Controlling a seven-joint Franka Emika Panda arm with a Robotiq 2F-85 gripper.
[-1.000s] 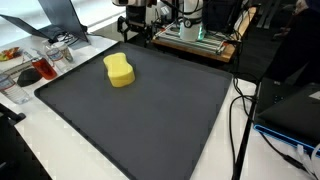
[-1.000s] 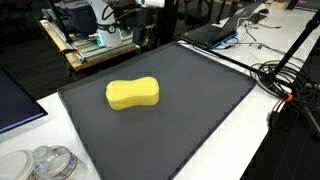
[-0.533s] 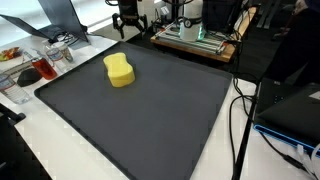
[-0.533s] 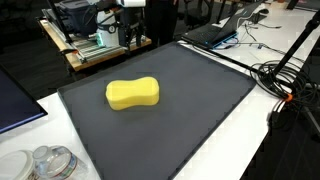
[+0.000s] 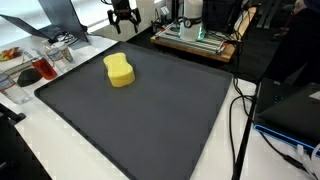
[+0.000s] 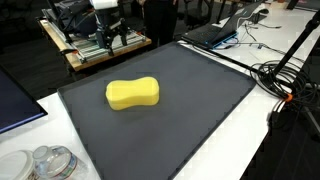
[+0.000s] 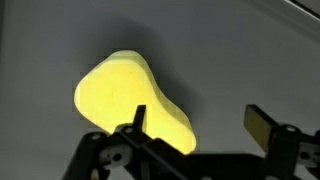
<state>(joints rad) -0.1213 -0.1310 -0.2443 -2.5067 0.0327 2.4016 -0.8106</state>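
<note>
yellow sponge [image 5: 119, 70] lying far left on the dark mat [image 5: 150, 115], gripper [image 5: 123, 17] hanging over the mat's far edge, top cut off, jaws wide apart, empty, wrist view's finger [image 7: 138, 118] hiding the sponge's lower end

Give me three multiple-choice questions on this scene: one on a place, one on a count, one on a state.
1. Where does the yellow sponge lie? A on the dark mat; B between the jaws; C under the mat.
2. How many sponges show? A three; B one; C two.
3. How is the gripper? A shut on the sponge; B shut, empty; C open, empty.
Answers: 1 A, it rests flat on the mat; 2 B, both exterior views show one; 3 C, fingers apart, nothing gripped.
</note>
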